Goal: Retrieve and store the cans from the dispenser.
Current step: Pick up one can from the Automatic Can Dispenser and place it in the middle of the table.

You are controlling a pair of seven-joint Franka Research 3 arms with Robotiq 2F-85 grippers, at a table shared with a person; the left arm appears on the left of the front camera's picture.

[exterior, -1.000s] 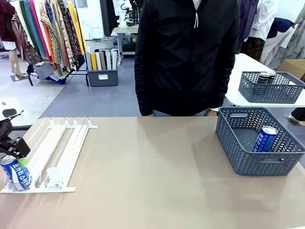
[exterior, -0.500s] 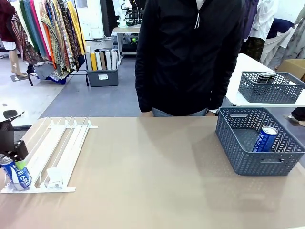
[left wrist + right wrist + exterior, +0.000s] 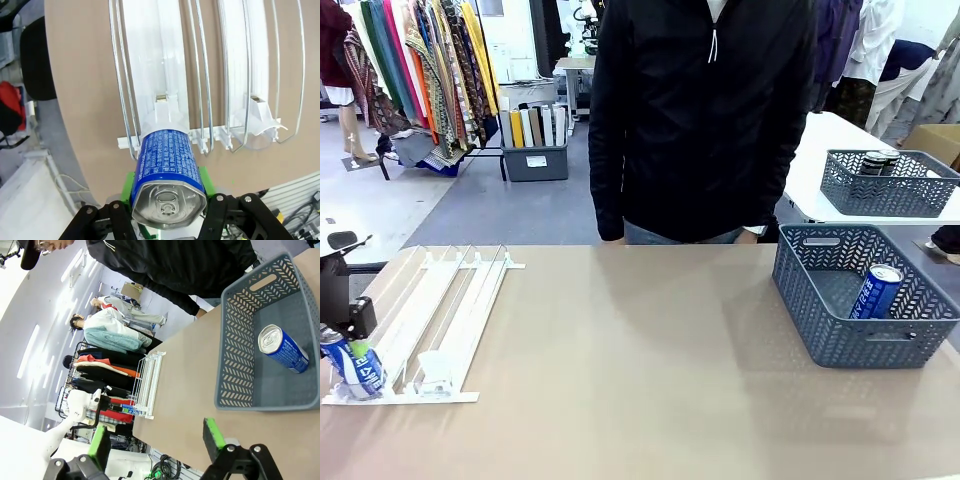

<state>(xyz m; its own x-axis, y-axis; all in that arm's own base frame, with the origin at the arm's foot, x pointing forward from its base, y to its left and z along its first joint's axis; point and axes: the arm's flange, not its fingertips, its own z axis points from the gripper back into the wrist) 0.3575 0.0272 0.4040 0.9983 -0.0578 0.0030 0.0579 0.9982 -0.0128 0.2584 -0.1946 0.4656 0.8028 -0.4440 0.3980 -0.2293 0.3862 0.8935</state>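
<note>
on the table (image 3: 650,400), fingers (image 3: 131,181) clamp blue can (image 3: 168,177).

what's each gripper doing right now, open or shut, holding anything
Left gripper: shut on the blue can at the front of the dispenser.
Right gripper: open, holding nothing.
</note>
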